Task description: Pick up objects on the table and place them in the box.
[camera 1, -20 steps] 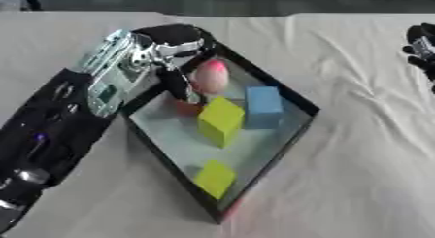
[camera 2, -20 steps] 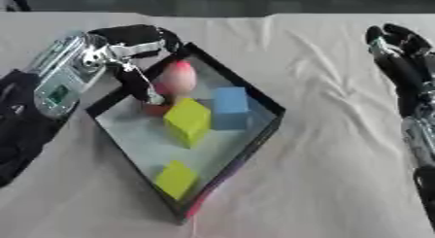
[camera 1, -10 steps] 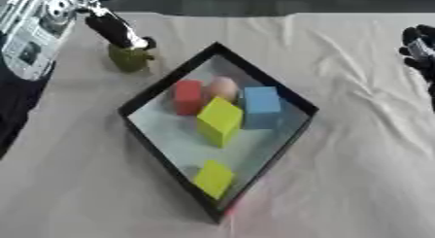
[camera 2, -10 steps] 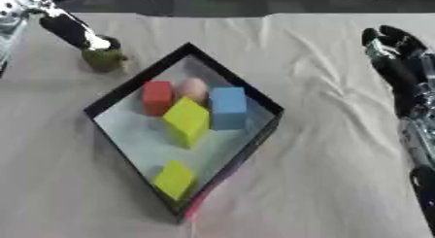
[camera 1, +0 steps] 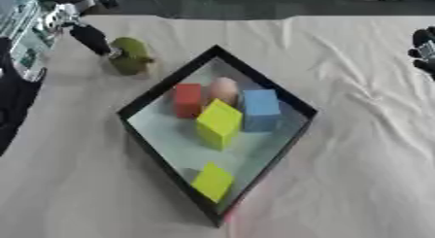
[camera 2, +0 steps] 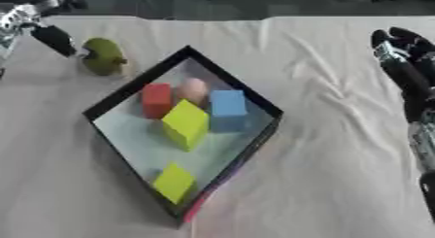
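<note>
A pale, wrinkled cloth covers the tabletop [camera 1: 357,149], and a dark strip of background runs along the far edge.

A green object [camera 1: 130,56], rounded and olive in colour, sits on the cloth at the far left, just outside the far-left wall of the box [camera 1: 280,144]. The box is a shallow black tray turned like a diamond, with one corner pointing far and one near. It lies in the middle of the tabletop.

Inside it, a red block [camera 1: 187,99] stands toward the far-left side. A pinkish egg-shaped thing [camera 1: 224,89] is just to its right, touching or nearly so. A blue block [camera 1: 259,109] stands to the right of the egg shape. A large yellow block [camera 1: 217,122] sits nearer, in front of the red and blue ones. A smaller yellow block [camera 1: 211,181] lies alone close to the near corner.

The left robot hand [camera 1: 85,34] is at the far left, a dark fingertip just beside the green object; whether it touches, and whether the fingers are spread or curled, cannot be told. The right robot hand [camera 2: 401,52] rests at the right edge, well apart from the box, with fingers extended and holding nothing.
</note>
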